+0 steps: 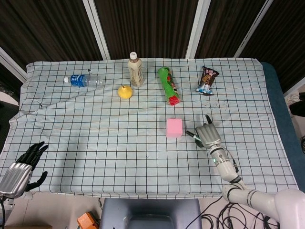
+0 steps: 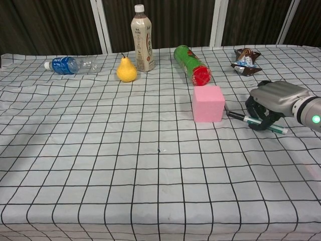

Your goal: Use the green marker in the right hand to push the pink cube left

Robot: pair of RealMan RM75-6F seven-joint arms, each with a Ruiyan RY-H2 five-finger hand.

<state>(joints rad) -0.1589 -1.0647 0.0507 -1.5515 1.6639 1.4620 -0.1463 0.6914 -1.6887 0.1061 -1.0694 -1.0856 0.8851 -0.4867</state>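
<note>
The pink cube (image 1: 174, 128) (image 2: 208, 103) sits on the checked cloth right of centre. My right hand (image 1: 208, 135) (image 2: 271, 102) grips the green marker (image 2: 256, 122) (image 1: 193, 135) just to the cube's right. The marker lies nearly flat on the cloth, and its black tip points left, very close to the cube's lower right edge. Contact between tip and cube cannot be made out. My left hand (image 1: 21, 167) hangs open past the table's front left corner, far from the cube, and shows only in the head view.
Along the far side lie a blue water bottle (image 1: 82, 80), a yellow pear (image 1: 125, 91), an upright tea bottle (image 1: 135, 70), a green chip can (image 1: 168, 85) on its side, and a snack packet (image 1: 207, 80). The can's red end lies just behind the cube.
</note>
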